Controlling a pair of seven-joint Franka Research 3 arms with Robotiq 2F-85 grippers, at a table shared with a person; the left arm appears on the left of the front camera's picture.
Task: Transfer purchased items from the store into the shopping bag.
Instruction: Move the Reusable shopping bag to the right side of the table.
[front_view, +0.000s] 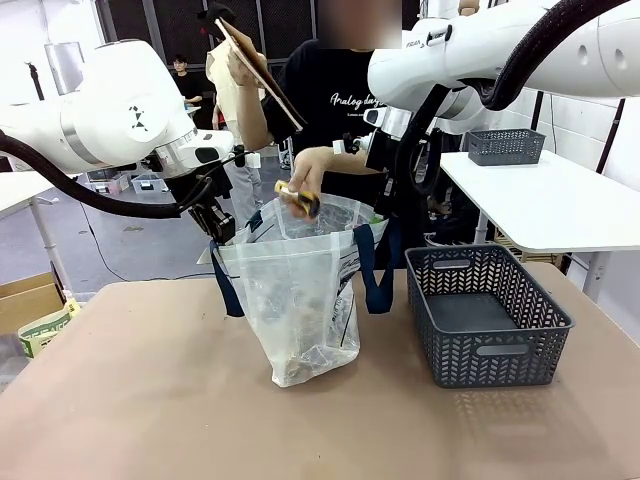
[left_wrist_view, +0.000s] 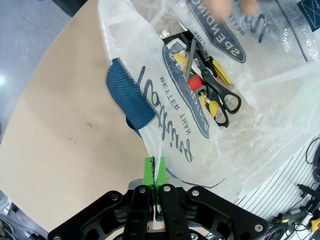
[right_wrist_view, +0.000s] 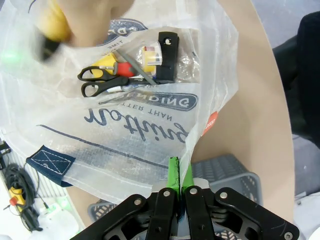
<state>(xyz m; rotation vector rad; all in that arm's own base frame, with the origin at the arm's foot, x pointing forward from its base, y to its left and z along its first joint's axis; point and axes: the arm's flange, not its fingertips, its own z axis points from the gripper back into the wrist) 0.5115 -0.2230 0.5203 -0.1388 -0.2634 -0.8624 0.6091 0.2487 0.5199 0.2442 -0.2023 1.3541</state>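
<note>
Left gripper (left_wrist_view: 154, 161) and right gripper (right_wrist_view: 179, 161), fingers pinching the shopping bag (front_view: 300, 310) rim on either side. Bag stands tall, mouth up (scissors (left_wrist_view: 220, 95) lie flat inside), and the person's hand (front_view: 312, 170) holds a yellow item (front_view: 297, 198) at the mouth.

Right end effector (right_wrist_view: 180, 164) pinches the shopping bag (right_wrist_view: 140, 145) rim (scissors (right_wrist_view: 112, 82) inside).

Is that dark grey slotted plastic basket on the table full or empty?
Empty: seen from the front, the dark grey plastic basket has a bare floor inside.
</note>
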